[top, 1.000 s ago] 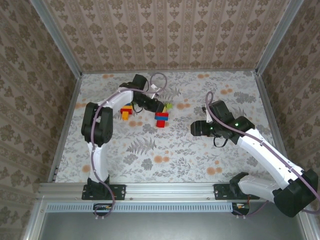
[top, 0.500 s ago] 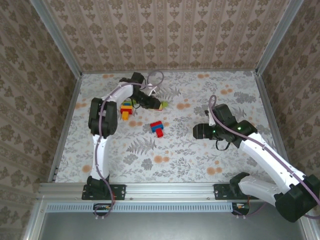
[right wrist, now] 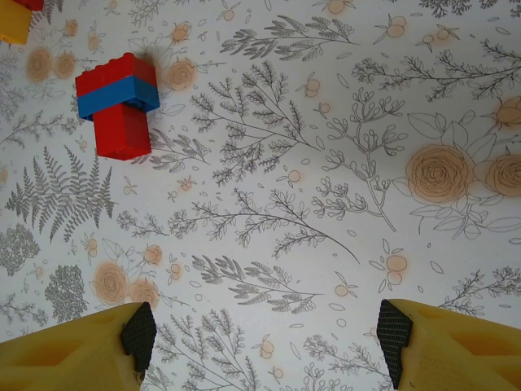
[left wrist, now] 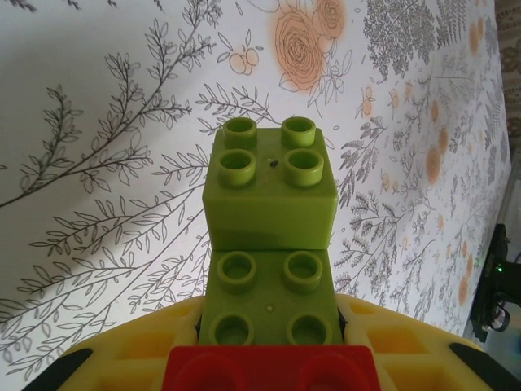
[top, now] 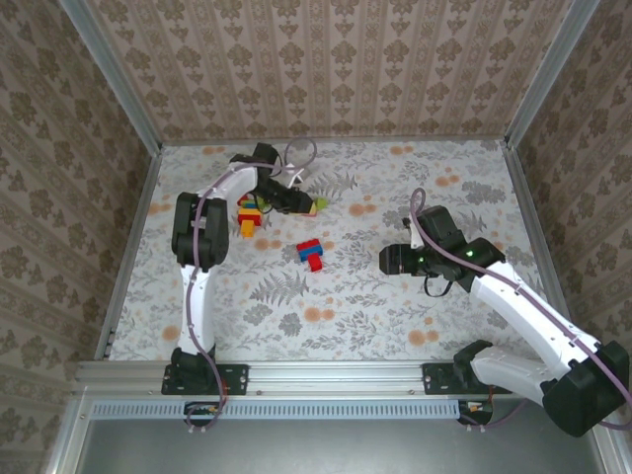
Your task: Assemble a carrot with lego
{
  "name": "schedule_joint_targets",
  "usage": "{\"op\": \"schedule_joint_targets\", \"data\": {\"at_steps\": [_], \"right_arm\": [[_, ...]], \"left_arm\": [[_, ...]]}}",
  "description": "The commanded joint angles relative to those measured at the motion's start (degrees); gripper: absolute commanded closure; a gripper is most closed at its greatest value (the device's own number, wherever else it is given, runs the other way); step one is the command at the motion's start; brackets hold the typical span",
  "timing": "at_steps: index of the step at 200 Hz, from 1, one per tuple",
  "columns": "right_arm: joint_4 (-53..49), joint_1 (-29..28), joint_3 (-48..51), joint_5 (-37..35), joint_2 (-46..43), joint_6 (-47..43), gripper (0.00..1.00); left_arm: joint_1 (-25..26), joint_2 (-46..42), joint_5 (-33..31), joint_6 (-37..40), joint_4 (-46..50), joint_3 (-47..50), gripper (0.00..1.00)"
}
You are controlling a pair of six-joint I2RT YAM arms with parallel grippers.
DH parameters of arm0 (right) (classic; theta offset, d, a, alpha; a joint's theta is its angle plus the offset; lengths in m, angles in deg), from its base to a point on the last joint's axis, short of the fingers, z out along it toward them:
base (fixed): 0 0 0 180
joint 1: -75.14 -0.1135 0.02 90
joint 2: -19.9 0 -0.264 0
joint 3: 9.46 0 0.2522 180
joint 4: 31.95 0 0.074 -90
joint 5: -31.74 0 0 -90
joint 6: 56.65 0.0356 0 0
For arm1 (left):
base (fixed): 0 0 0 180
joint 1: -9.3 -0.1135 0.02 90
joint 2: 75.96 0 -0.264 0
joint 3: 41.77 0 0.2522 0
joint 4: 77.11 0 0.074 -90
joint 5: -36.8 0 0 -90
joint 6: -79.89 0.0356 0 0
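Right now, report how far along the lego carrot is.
Done: a red-and-blue stack is joined and lies on the table. In hand: the left end effector is shut on a green brick piece. Left: the brick pile sits apart from both pieces, and the right end effector hangs open, empty.

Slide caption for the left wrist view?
Left pincer shut on green bricks, red brick at the near end, against the floral table.
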Motion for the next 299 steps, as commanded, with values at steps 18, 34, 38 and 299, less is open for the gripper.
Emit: {"op": "schedule_joint_targets", "data": {"at_steps": [18,34,38,299], "right_arm": [[6.14,-1.95,1.58,0.62,5.14,-4.42,0.24],[6.62,-5.10,-1.36,-1.26,11.62,-5.65,0.24],[6.29,-6.14,-2.58,-2.22,13.53,-5.85,0.24],[-15.32,-19.24,-65.42,-16.38,74.15,-13.84,0.09]], "left_arm": [[-1.67,-6.40,5.98,-4.28,-10.53,10.58,0.86],[-2.56,-10.12,7.07,-6.04,-15.95,15.91,0.87],[-2.82,-11.52,7.32,-6.62,-17.49,17.46,0.87],[-20.82,-40.04,10.82,-22.15,-39.25,38.75,0.87]]}}
